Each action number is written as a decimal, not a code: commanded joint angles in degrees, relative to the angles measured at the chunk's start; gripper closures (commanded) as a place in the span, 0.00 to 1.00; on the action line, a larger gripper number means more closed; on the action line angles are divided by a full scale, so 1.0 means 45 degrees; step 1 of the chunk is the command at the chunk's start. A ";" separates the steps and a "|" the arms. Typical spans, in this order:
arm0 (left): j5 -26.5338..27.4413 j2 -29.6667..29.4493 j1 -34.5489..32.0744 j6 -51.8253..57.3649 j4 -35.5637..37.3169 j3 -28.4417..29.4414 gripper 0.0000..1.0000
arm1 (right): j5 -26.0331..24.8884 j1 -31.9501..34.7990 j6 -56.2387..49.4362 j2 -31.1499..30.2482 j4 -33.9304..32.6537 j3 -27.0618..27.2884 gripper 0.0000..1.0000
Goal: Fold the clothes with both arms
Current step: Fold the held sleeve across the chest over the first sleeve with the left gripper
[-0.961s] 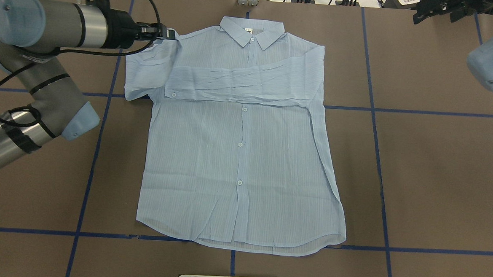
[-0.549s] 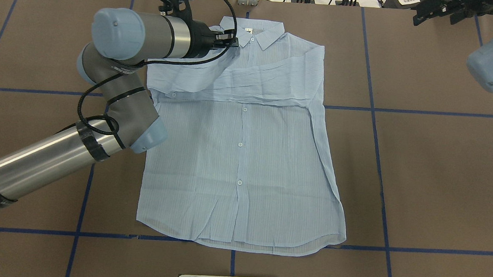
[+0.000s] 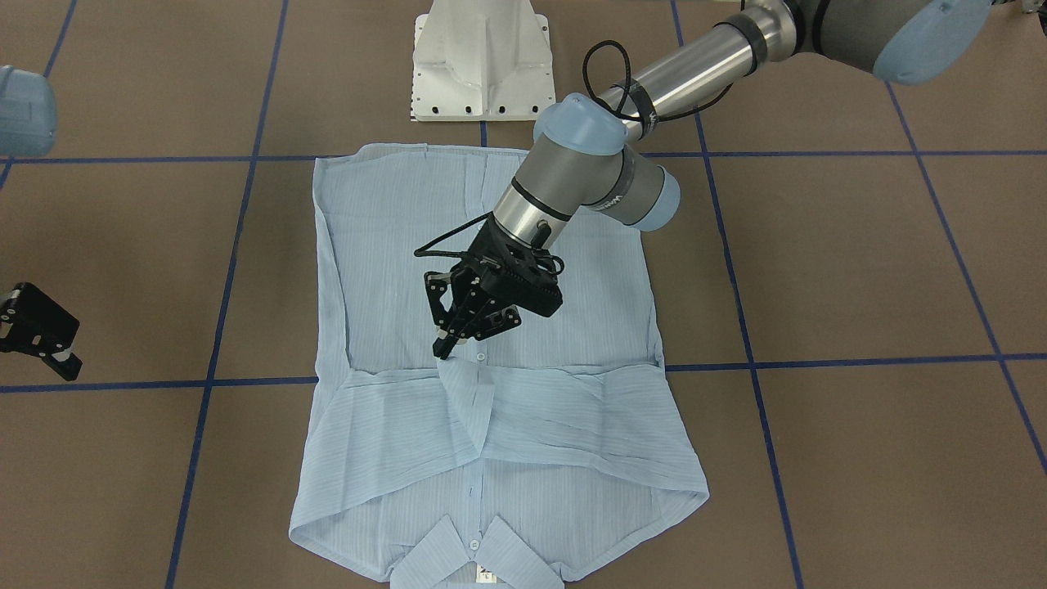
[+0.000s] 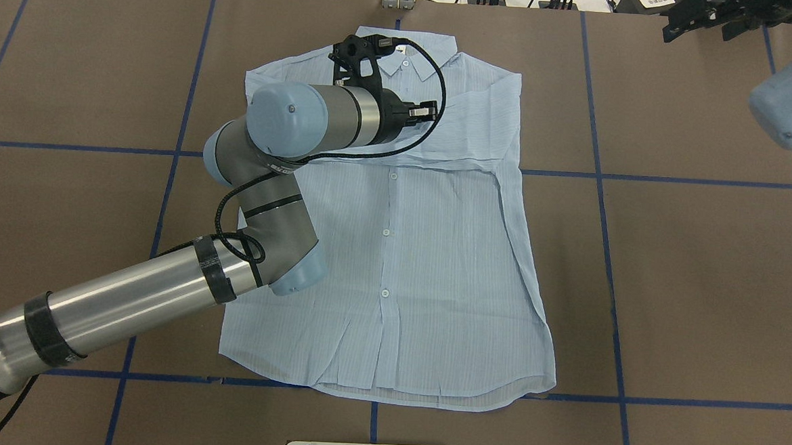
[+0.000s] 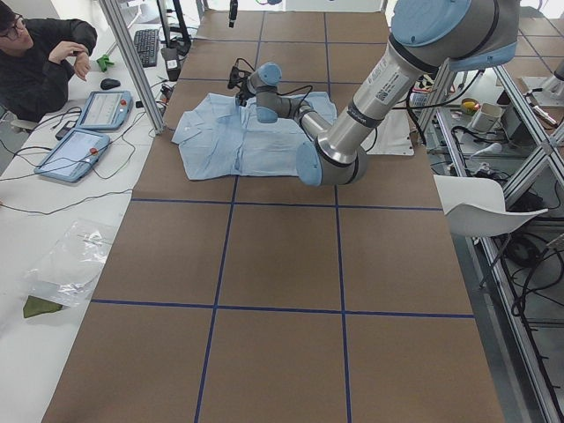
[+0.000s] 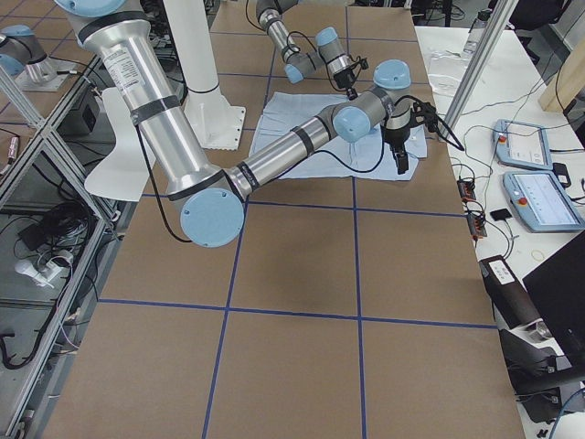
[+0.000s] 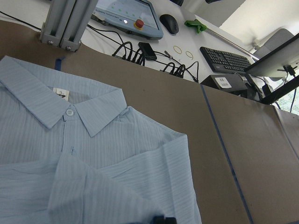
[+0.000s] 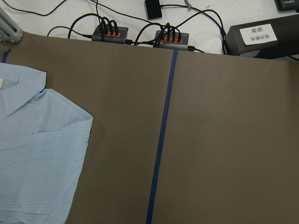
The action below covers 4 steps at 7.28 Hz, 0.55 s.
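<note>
The light blue striped shirt [image 4: 400, 263] lies flat, buttons up, with its collar [image 3: 474, 556] at the table's far side. One sleeve lies folded across the chest. My left gripper [image 3: 448, 348] is over the upper chest, right of the button line in the overhead view [image 4: 430, 109]. It is shut on the other sleeve, and the fabric rises in a peak to its fingertips. A fingertip shows at the bottom edge of the left wrist view [image 7: 161, 219]. My right gripper [image 3: 49, 348] hovers off the shirt near the far right table edge [image 4: 698, 25], open and empty.
The white pedestal base [image 3: 481, 65] stands at the near table edge. Blue tape lines cross the brown table cover [image 4: 705, 266]. Cable hubs [image 8: 135, 35] lie past the far edge. An operator [image 5: 44, 62] sits by teach pendants [image 5: 88, 132]. My right elbow [image 4: 785, 100] hangs over the right side.
My left gripper has moved right from the shirt's left shoulder to over the chest, drawing the sleeve across with it. The right arm has not moved.
</note>
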 commanded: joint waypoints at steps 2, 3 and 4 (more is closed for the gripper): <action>0.0051 -0.0497 0.0471 0.0068 0.0624 -0.0012 0.00 | -0.0016 -0.0347 0.0728 0.0039 0.0019 0.0070 0.00; -0.0046 -0.0517 0.0471 0.0476 0.2254 -0.0787 0.00 | -0.0093 -0.0678 0.1372 0.0039 0.0020 0.0418 0.00; -0.0453 0.0178 0.0394 0.1659 0.3701 -0.2283 0.00 | -0.0693 -0.1339 0.2558 0.0020 0.0020 0.0944 0.00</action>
